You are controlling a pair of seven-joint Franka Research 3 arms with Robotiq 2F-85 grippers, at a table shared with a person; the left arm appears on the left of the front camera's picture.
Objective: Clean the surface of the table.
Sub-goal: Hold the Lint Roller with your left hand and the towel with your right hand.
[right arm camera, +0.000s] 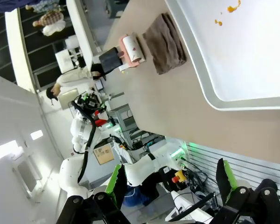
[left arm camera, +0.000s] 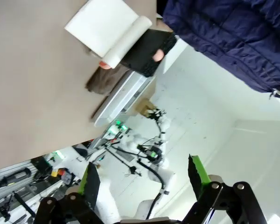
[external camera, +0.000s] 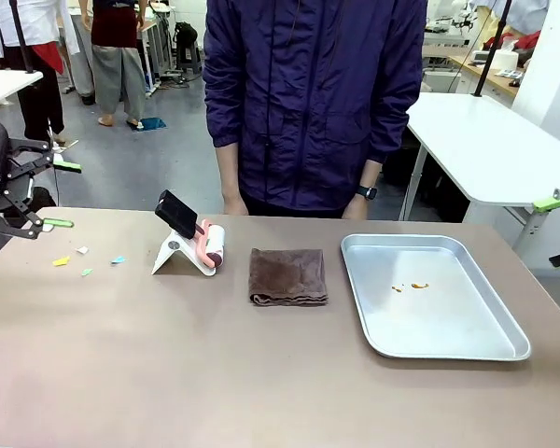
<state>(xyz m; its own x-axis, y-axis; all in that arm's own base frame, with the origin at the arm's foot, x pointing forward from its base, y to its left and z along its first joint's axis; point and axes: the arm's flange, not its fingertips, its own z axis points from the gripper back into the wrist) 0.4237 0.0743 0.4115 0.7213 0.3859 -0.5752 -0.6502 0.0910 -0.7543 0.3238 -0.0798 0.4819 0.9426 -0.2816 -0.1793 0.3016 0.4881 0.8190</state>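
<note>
Two grippers, both spread wide and holding nothing. The left gripper (external camera: 63, 194) hangs well left of the cloth (external camera: 287, 276), and the right gripper (external camera: 558, 231) well right of it. In the front view each is cut off by the picture's side edge. In the wrist views their green pads (left arm camera: 91, 182) (right arm camera: 226, 175) stand far apart with only air between them, touching nothing.

The table (external camera: 261, 392) carries the cloth, a folded brown square lying about midway along it, toward the far side where the person (external camera: 308, 93) stands. Its bare brown top runs on from the cloth toward the camera.

Just left of the cloth, a pink roller (external camera: 211, 246) with a white roll leans on a white stand (external camera: 173, 254). A black block (external camera: 177, 215) sits at its upper end — handle or something else, hard to make out. Farther left of the cloth lie small paper scraps (external camera: 84, 257) in yellow, white, green and blue.

Just right of the cloth is a tray (external camera: 392, 341) with a few orange specks (external camera: 413, 287) in it.

Behind the cloth, the person's head is cut off, and a watch (external camera: 367, 193) shows on one wrist.

In the right wrist view a tan card (right arm camera: 104, 154) shows past the cloth, its print too small to read.
</note>
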